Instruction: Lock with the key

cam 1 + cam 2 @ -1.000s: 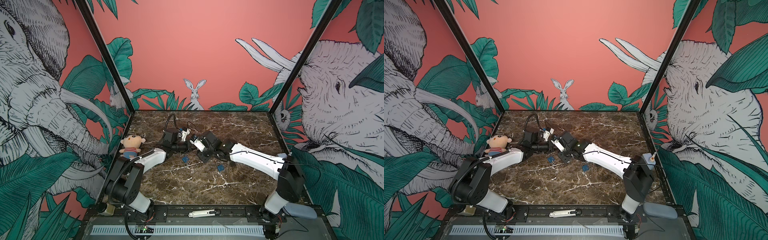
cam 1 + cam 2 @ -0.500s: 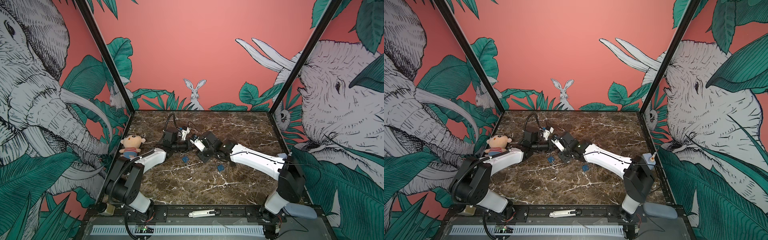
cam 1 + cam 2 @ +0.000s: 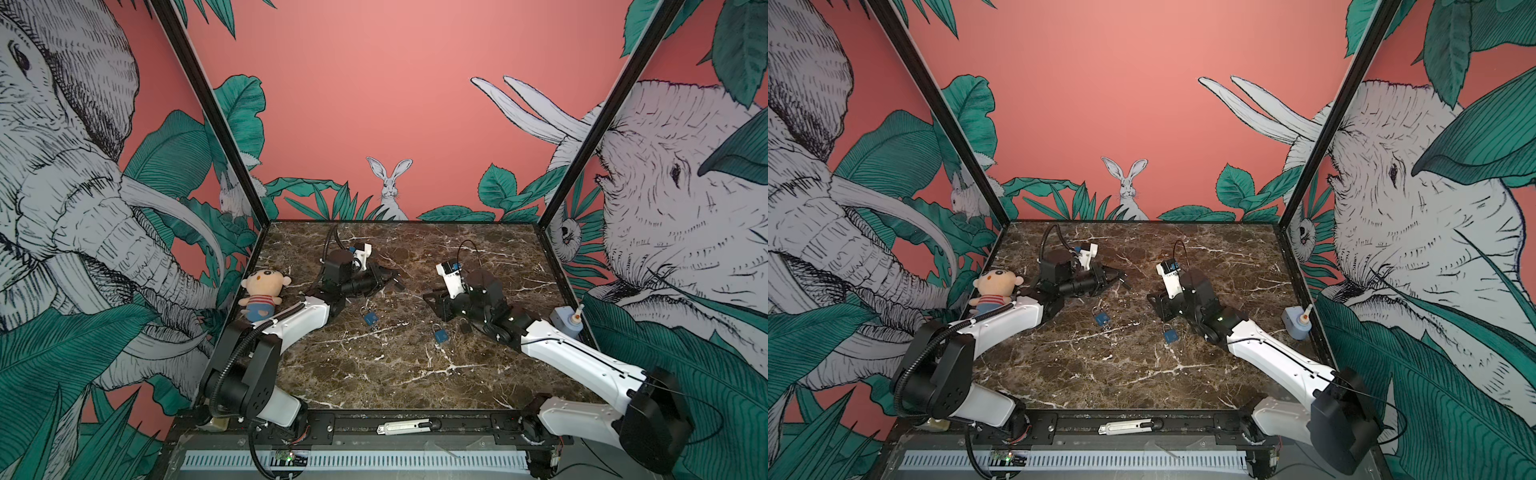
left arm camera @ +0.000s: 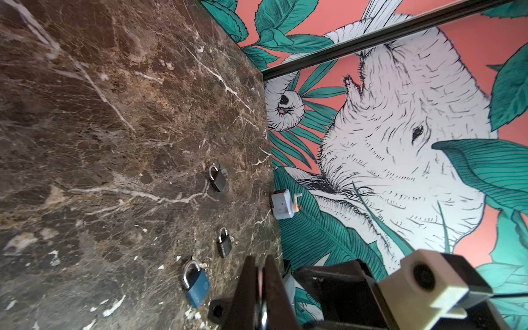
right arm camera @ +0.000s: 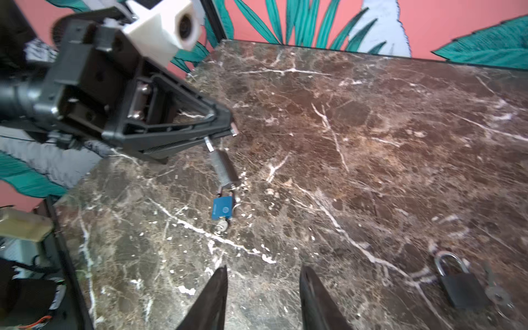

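Key (image 5: 209, 144) looks thin, stiff, slippery; left gripper (image 5: 231, 130) clenches its head, padlock (image 5: 225, 168) attached; right gripper (image 5: 264, 270) stands released, empty.

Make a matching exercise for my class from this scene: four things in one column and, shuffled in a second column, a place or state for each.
Things:
1. doll
2. left pincer
3. right pincer
4. blue box

Places or states:
A. open, empty
B. at the right edge of the table
C. shut on a key
D. at the table's left edge

Pairs: 1-D, 2-C, 3-A, 4-B
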`<state>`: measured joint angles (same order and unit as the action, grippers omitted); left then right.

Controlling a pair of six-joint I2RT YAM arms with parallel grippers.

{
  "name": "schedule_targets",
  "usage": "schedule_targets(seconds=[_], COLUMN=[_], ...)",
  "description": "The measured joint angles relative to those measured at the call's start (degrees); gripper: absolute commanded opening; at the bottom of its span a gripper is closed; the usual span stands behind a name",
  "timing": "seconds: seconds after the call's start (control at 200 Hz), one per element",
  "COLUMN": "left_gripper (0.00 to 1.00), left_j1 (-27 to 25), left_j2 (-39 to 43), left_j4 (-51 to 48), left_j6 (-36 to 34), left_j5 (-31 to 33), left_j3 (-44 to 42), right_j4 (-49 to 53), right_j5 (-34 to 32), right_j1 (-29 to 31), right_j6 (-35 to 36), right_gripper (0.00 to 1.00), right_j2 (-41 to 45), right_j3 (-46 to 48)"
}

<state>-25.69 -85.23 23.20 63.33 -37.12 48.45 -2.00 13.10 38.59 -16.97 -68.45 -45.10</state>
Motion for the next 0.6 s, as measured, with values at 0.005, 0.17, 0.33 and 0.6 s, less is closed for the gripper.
schedule_targets(seconds=[0.005,0.17,0.33,0.6], left_gripper=[0.00,0.00,0.00,0.00], left_j1=[-0.02,-1.31,-2.89,-4.76], left_j2=[0.00,0.20,2.08,6.01], left_j4=[0.00,-0.15,-2.36,-6.16], left_j6=[0.11,3.41,4.31,4.39], left_j5=[0.02,0.17,0.59,1.25], left_j3=[0.04,3.02,5.03,6.10], right_j4=[-0.11,-4.52,-6.73,-7.50], right_j5=[0.07,2.38,4.04,5.42], right_j1=[0.00,-0.02,-0.02,-0.72], right_j6=[0.02,0.48,1.51,3.54], right_gripper=[0.41,0.42,0.42,0.42], right_j2=[0.00,0.70,0.70,0.70], right_j3=[0.00,0.72,0.63,-0.55])
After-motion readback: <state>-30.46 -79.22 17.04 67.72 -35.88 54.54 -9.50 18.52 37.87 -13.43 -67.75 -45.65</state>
